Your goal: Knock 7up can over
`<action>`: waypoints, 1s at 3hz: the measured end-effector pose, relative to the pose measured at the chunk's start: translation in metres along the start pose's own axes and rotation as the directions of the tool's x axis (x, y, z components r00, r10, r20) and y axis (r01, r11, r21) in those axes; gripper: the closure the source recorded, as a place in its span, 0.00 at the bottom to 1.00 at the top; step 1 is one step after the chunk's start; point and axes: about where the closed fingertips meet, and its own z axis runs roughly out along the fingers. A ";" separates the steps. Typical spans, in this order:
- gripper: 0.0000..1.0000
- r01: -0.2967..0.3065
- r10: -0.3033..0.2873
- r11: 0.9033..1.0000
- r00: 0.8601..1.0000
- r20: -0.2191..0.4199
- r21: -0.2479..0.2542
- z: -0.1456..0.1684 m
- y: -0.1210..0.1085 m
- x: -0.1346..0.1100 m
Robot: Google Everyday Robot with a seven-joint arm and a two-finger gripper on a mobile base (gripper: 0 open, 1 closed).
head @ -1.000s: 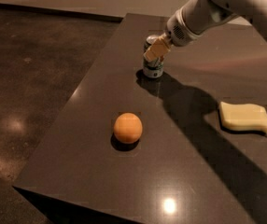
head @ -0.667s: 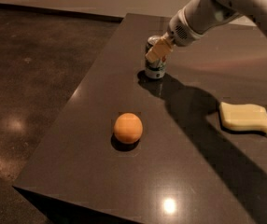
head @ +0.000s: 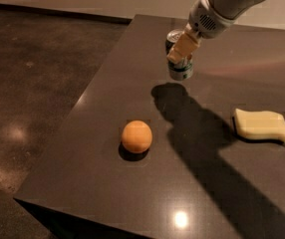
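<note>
Small silver-white aluminium 7up can (head: pixel 181 69) upright in the air above dark surface (head: pixel 107 183); tan gripper (head: pixel 183 48) in front of its upper part, jaw state indiscernible; round orange ball (head: pixel 136 136) well apart.

Tan gripper (head: pixel 178 54) on a white and grey arm (head: pixel 217 9), set against the top of a small silver-white aluminium can with green markings (head: pixel 181 72). Below the gripper and to its left in the view, a plain round orange ball (head: pixel 136 136). Lower right of the gripper, a pale yellow wavy sponge block (head: pixel 261 125). Beneath everything, a glossy dark grey-brown tabletop (head: pixel 97 183) with bright white glints and black shadows. Far left of the gripper, mottled dark brown floor (head: pixel 33 83).
</note>
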 end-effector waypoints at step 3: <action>1.00 0.229 -0.242 0.970 0.927 -0.287 -0.079 0.001 0.016 0.023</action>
